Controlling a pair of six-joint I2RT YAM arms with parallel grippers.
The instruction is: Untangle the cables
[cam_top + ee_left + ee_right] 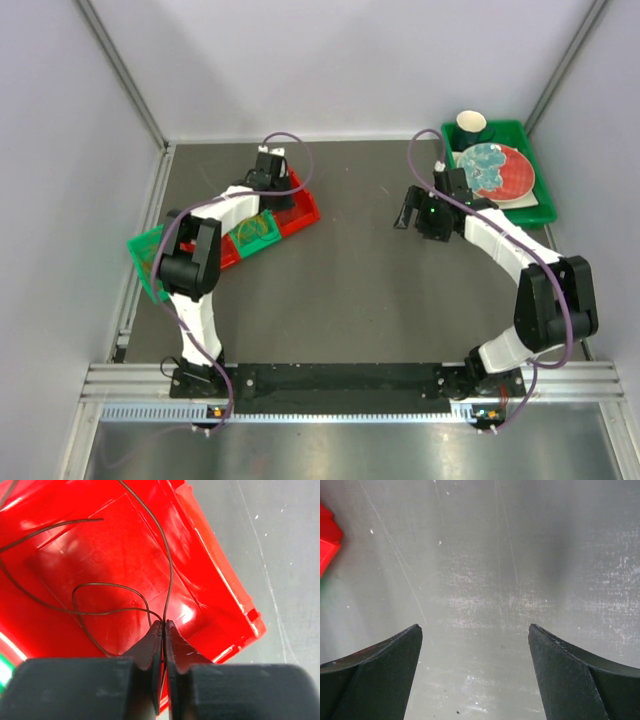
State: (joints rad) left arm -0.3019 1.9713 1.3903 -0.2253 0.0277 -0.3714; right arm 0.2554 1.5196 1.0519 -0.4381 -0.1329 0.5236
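Left gripper: pressed together, pinching dark cable at fingertips.
Cable location: looped inside red bin.
Right gripper: spread wide, empty, over tabletop.
Technique: lift slowly; watch loops for snags.

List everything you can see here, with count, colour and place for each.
table: one, grey, under everything
red bins: two, red, left of centre
cable: at least one, dark brown, looping in a red bin
green bins: two, green, one at table's left edge, one between the red bins
green tray: one, green, far right corner
plate: one, red, in the green tray
pale blue item: one, pale blue, on the plate
cup: one, dark, green tray's far end
left gripper: one, black, shut on the cable
right gripper: one, black, open above the table
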